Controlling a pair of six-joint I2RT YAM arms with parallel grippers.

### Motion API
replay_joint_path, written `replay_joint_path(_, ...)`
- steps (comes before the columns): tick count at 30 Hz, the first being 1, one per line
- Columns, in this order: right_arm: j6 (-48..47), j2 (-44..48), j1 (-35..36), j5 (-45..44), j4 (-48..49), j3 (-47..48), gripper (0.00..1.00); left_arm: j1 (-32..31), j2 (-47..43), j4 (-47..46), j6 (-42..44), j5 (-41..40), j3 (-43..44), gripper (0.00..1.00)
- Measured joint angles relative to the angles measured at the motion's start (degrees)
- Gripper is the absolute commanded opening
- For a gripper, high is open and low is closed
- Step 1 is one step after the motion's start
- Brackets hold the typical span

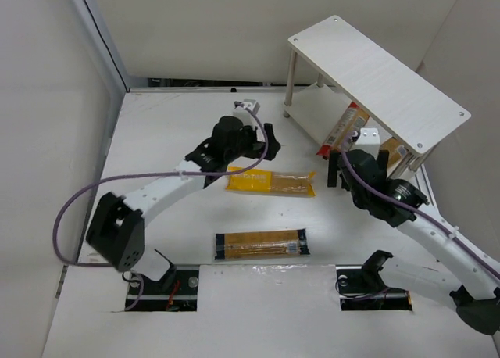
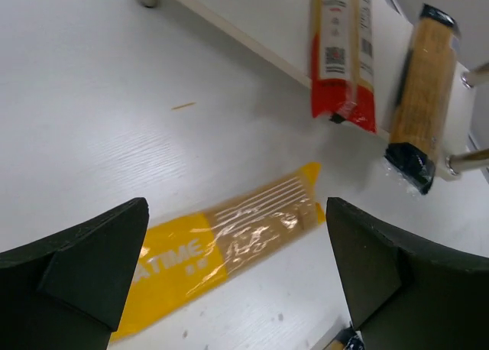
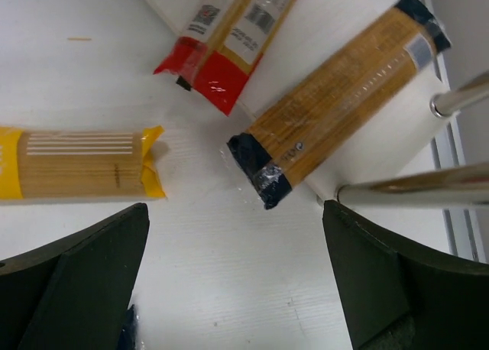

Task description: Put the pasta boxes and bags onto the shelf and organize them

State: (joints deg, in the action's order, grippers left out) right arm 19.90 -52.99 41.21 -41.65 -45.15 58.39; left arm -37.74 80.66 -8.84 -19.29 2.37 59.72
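My left claw [image 2: 237,277] gapes empty near the yellow spaghetti pack [image 2: 221,247]. My right claw [image 3: 237,281] gapes empty too. On the shelf [image 3: 359,6], a red-ended pack lies at twelve o'clock and a navy-ended pack [image 3: 344,90] at one.

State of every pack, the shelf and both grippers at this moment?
Yellow pack, flat on table.
Near navy pack, flat on table.
Red pack, on lower tier, end overhanging.
Far navy pack, on lower tier, end overhanging.
Shelf, upright.
Left gripper, open, empty.
Right gripper, open, empty.
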Motion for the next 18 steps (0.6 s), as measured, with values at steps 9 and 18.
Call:
replay_joint_path(9,8.2,13.6,0.0,-5.9,-5.5,0.5,1.0,-3.8,32.1,-1.7,0.7,20.1,20.9,0.7)
replay_joint_path(18,9.6,18.3,0.0,-8.7,-8.3,1.6,1.0,-5.5,49.4,-2.7,-2.4,29.5,38.9,0.52)
